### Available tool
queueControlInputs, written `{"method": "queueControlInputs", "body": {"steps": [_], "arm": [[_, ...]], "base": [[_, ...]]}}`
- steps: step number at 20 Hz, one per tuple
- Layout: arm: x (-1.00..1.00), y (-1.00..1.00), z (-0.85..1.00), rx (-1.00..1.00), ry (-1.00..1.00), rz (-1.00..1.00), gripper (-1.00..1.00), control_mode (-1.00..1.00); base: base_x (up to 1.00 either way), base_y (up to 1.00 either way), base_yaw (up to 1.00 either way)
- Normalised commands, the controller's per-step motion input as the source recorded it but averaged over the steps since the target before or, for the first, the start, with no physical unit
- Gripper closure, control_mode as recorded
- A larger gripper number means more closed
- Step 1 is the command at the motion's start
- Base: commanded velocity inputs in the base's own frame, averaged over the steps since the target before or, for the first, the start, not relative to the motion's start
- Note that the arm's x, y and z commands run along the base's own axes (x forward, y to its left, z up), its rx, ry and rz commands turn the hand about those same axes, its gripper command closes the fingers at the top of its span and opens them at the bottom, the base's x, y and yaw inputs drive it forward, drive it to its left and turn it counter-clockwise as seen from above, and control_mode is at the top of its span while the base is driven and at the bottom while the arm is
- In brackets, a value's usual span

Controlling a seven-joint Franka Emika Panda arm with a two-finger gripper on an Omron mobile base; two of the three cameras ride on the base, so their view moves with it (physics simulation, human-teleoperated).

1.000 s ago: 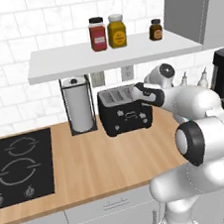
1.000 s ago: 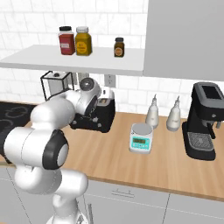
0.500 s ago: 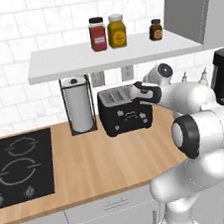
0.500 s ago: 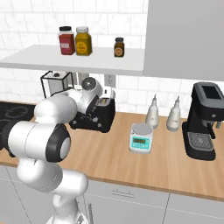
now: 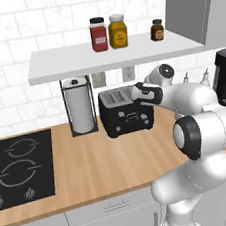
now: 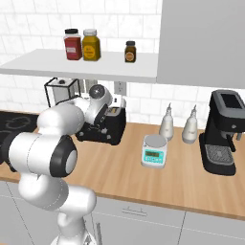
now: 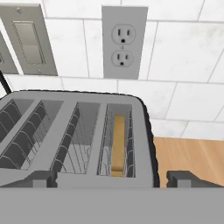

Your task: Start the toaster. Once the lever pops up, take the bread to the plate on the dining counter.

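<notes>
My pincer (image 7: 111, 179) gapes wide and empty at frame bottom, above the toaster (image 7: 74, 135); bread (image 7: 117, 144) sits in its rightmost slot.

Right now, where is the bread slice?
In the hand view, the bread stands on edge, sunk in the rightmost slot of the toaster, just below the wall outlet.

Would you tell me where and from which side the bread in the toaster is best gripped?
Grip the bread by its upper edge, coming straight down from above. It stands on edge, sunk in the rightmost slot of the toaster, so only the top is reachable; the open gripper should pinch its flat faces.
</notes>
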Motion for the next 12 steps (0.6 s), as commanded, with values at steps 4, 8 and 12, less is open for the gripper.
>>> {"method": "queueControlInputs", "body": {"steps": [4, 8, 12], "arm": [[0.00, 0.00, 0.00, 0.00, 0.00, 0.00, -1.00, -1.00], [0.00, 0.00, 0.00, 0.00, 0.00, 0.00, -1.00, -1.00], [0.00, 0.00, 0.00, 0.00, 0.00, 0.00, -1.00, -1.00]], "base": [[0.00, 0.00, 0.00], [0.00, 0.00, 0.00], [0.00, 0.00, 0.00]]}}
